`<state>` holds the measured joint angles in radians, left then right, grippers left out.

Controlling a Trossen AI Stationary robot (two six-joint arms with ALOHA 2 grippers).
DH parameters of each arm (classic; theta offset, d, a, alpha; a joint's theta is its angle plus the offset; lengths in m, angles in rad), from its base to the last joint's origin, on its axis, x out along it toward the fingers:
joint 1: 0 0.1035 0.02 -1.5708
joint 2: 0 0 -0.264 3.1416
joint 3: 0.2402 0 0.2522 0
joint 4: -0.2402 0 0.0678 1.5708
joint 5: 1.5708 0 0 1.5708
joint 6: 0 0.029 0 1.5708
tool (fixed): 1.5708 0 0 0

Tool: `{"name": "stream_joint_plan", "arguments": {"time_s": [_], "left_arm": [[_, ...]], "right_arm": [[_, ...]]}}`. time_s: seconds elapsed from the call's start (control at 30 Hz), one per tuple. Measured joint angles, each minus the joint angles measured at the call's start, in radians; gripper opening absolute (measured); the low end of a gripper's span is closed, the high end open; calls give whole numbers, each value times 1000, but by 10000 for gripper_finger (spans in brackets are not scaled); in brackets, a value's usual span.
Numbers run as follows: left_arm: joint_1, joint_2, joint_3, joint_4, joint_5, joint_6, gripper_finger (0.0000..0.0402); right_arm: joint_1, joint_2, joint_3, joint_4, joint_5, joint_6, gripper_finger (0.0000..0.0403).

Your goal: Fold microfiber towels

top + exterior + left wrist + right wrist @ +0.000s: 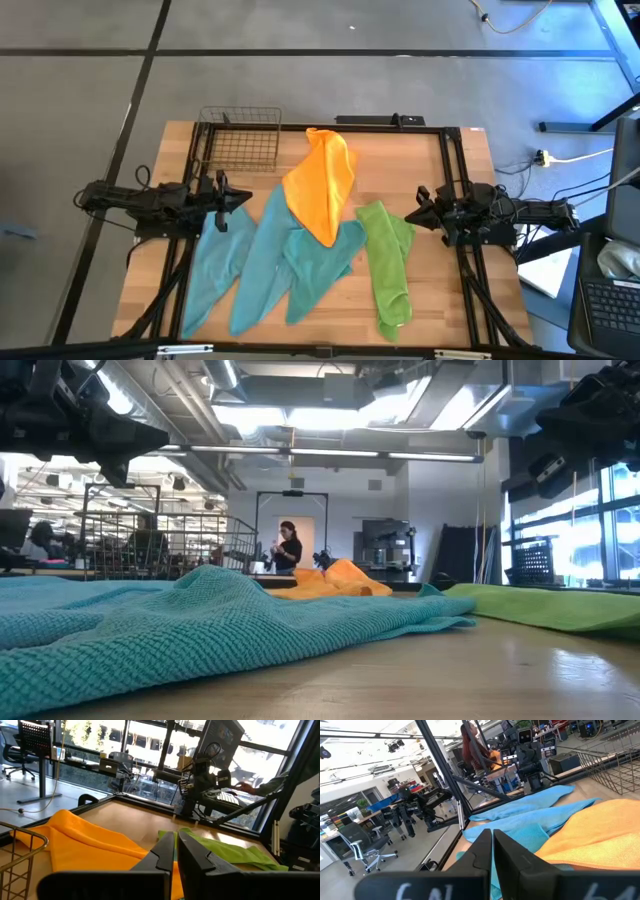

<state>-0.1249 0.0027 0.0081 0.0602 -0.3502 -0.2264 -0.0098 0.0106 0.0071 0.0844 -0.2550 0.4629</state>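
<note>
High view: limp orange microfiber towel (322, 185) lies lengthwise far-to-near mid-table, overlapping teal cloths (262, 258); the lime green towel (388, 258) stretches toward the near edge. Left gripper (243, 198) and right gripper (412, 214) hover at opposite sides, fingers together.

Both grippers (243, 197) (411, 213) raised, fingers together

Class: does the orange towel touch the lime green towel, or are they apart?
Apart. The high view shows bare wood between the orange towel and the lime green towel.
</note>
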Motion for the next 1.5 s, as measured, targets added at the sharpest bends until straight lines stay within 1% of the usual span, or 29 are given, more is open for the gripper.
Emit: {"name": "stream_joint_plan", "arguments": {"time_s": [1.4, 1.43, 1.5], "left_arm": [[0, 0, 0, 0, 0, 0, 14], [0, 0, 0, 0, 0, 0, 14], [0, 0, 0, 0, 0, 0, 14]], "right_arm": [[0, 0, 0, 2, 0, -24, 20], [-1, 1, 0, 16, 5, -24, 20], [0, 1, 0, 79, 52, -5, 20]]}}
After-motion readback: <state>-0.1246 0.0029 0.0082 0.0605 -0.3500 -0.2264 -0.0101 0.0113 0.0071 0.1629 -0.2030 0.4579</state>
